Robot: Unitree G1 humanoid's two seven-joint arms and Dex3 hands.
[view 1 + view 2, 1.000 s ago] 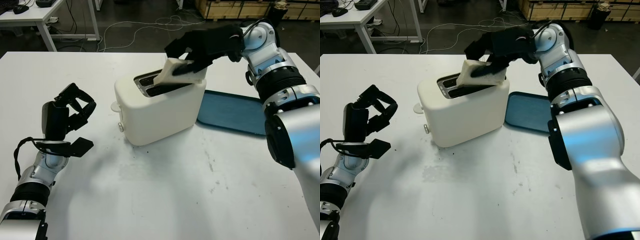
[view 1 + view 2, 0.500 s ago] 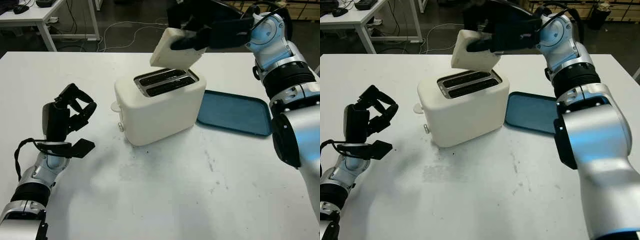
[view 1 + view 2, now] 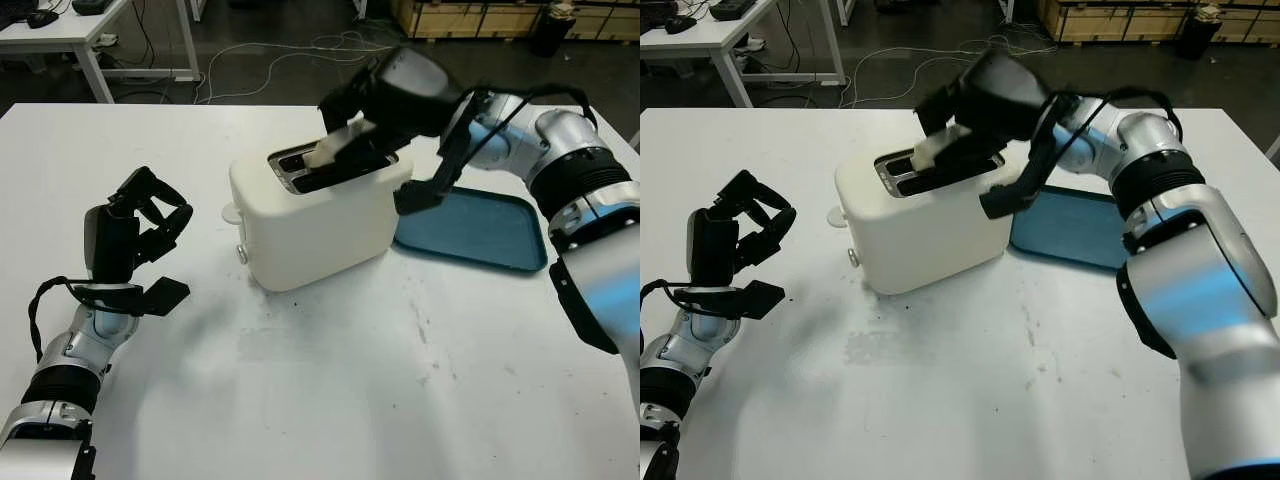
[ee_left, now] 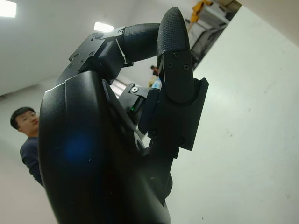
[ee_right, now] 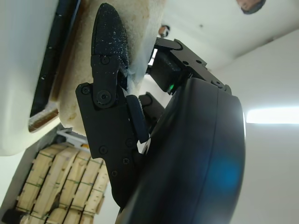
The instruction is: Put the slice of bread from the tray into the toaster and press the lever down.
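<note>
No readable text, label, brand, number or sign is showing anywhere in these views: nothing legible is appearing on the cream-white plastic two-slot toaster (image 3: 318, 215), the flat teal rectangular tray (image 3: 480, 230) or the white table top (image 3: 330, 380).

Black hands (image 3: 135, 232), silver arms (image 3: 560, 165)

— What sort of place is this?

— It looks like a robotics lab or workshop, not a kitchen. The white table (image 3: 300, 400) stands on a bare dark floor (image 3: 270, 40) where loose cables (image 3: 300, 50) trail at the far side.

— Anything else that points that way?

— A white workbench (image 3: 70, 30) at the far left holds computer gear, wooden pallets or crates (image 3: 480, 15) are stacked at the far right, and a person (image 4: 29, 140) stands under ceiling strip lights (image 4: 103, 27).
</note>
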